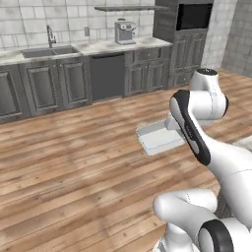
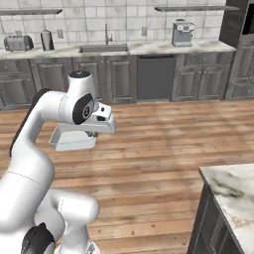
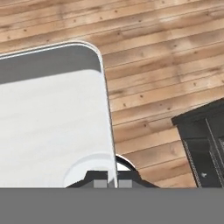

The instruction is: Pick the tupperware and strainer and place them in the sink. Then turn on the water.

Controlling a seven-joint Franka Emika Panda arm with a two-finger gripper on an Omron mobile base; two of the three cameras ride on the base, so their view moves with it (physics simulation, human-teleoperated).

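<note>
**One container in the grip, one sink far across the floor**

You have one tupperware [image 1: 158, 137] in play: a flat, pale whitish rectangle of smooth plastic with rounded corners, carried in the air above the plank floor [image 1: 74, 162]. In the hand view its open inside spreads wide and matte, one curved corner showing a thin raised rim. The gripper [image 3: 113, 183] is pinching the container's edge, the two dark finger tips [image 3: 124, 183] pressed close on either side of that rim.

You can count one sink [image 2: 103, 48], a grey steel recess set in the pale counter [image 1: 98, 47] against the tiled back wall, well apart from the arm, with one slender faucet [image 2: 106, 32] rising behind it. Two basins show in the left base view. One marble-patterned counter corner [image 2: 233, 186] sits at your right.
</note>
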